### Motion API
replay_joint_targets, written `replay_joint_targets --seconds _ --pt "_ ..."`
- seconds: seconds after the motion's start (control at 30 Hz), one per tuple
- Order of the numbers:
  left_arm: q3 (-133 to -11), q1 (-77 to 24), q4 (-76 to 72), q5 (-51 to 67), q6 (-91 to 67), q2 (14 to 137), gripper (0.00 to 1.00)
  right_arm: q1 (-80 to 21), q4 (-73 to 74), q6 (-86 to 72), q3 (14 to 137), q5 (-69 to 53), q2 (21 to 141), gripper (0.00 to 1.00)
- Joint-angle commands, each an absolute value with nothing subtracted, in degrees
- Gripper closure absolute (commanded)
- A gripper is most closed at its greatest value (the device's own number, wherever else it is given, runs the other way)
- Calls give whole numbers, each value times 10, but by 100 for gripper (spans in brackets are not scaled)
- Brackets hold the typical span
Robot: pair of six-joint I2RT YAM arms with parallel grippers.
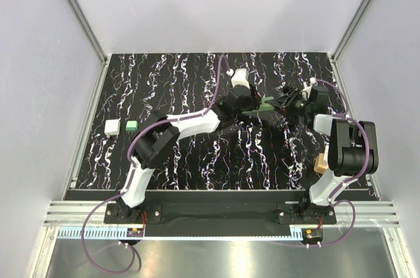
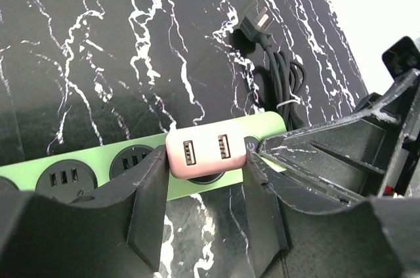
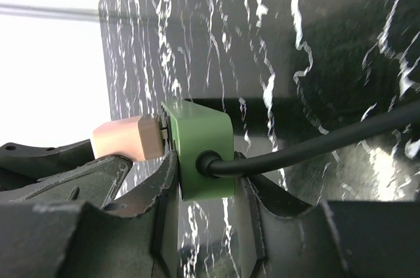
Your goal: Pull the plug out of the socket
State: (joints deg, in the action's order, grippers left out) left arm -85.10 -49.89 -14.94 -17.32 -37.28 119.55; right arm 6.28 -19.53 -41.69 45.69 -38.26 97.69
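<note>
Along the near edge of the desk (image 1: 216,173) an aluminium rail (image 1: 79,216) is seen beside the two arm bases; a tan block (image 1: 321,163) is noted just beside the right arm's folded links, and whether it rests on the desk cannot be told. Bare marbled surface is seen between the bases and the work; a white block (image 1: 113,126) and a green block (image 1: 132,126) are set side by side near the left edge, well apart from both arms.

The socket (image 1: 262,105) is found in the far half of the desk, right of centre, lying crosswise between the two arm ends. The left pincer (image 2: 203,170) is pressed onto the plug (image 2: 205,153), one finger against each short side; the plug, pale pink with two USB slots on its face, is drawn out of the socket; three further holes are in view to its left. The right pincer (image 3: 205,183) is clamped on the socket's cord end, one finger on either side of the green body; its fingers are just beside those of the left pincer.

Beyond the socket the black cord (image 2: 279,88) is bundled with a pale tie, its own plug head lying farther out; the desk is closed by white walls (image 1: 210,9) on the left, right and far sides.
</note>
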Motion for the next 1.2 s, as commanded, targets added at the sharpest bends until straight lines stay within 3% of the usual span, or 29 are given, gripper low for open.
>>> replay_joint_targets --seconds 0.0,0.27,0.63,0.93,1.17 --pt "-970 -488 -270 -166 -405 1172 100 87 -132 -355 458 -205 1005 100" --pt "-1027 -483 -228 -204 -373 1167 100 86 -123 -357 467 -198 1010 100" --pt "-861 -483 -344 -208 -351 1070 100 86 -112 -359 473 -192 1015 100" --pt "-747 -480 -57 -285 -218 905 100 86 -117 -354 478 -212 1024 100" --pt "-650 -420 236 -261 -272 767 100 86 -120 -352 480 -225 1028 100"
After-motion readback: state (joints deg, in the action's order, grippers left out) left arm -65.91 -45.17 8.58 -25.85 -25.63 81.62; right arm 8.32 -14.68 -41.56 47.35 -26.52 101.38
